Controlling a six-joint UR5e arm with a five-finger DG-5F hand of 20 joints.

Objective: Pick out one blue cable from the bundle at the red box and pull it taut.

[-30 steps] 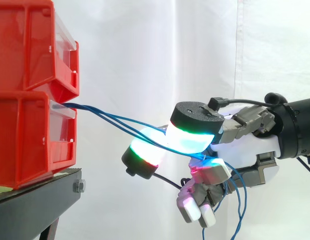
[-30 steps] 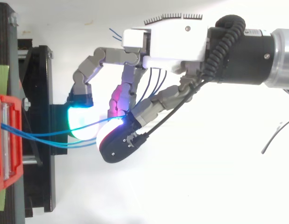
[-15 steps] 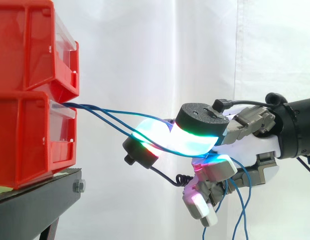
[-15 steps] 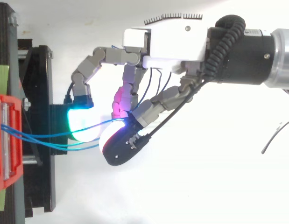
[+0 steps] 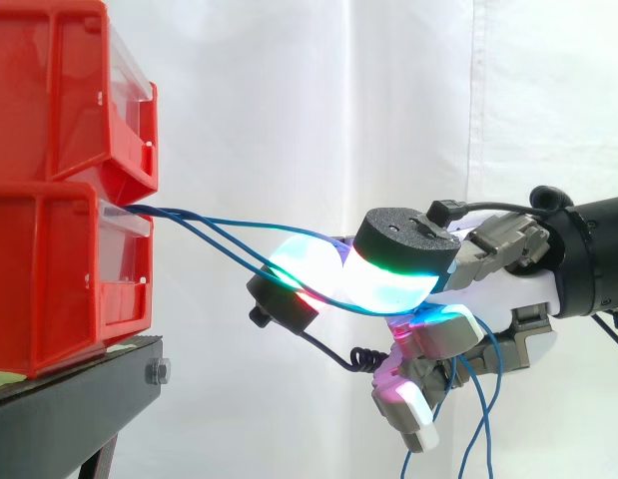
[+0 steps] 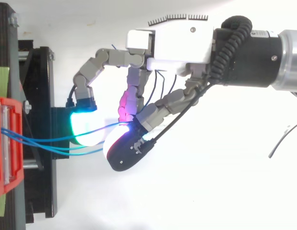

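Several thin blue cables leave the front of the lower red bin and run right, sagging a little, to my hand. Two glowing pads press together on the cables about halfway across the side view. Behind the pinch, loose blue ends hang down below the palm. From above, the cables spread into separate strands between the bin and the hand, whose fingers curl inward around them.
Two red bins are stacked on a black stand at the left; the upper bin juts out above the cables. A white curtain hangs behind. The arm enters from the right.
The pinching pads have shifted slightly right and down, away from the bin. The lower fingers have curled in a little, and the hanging cable ends swung with them.
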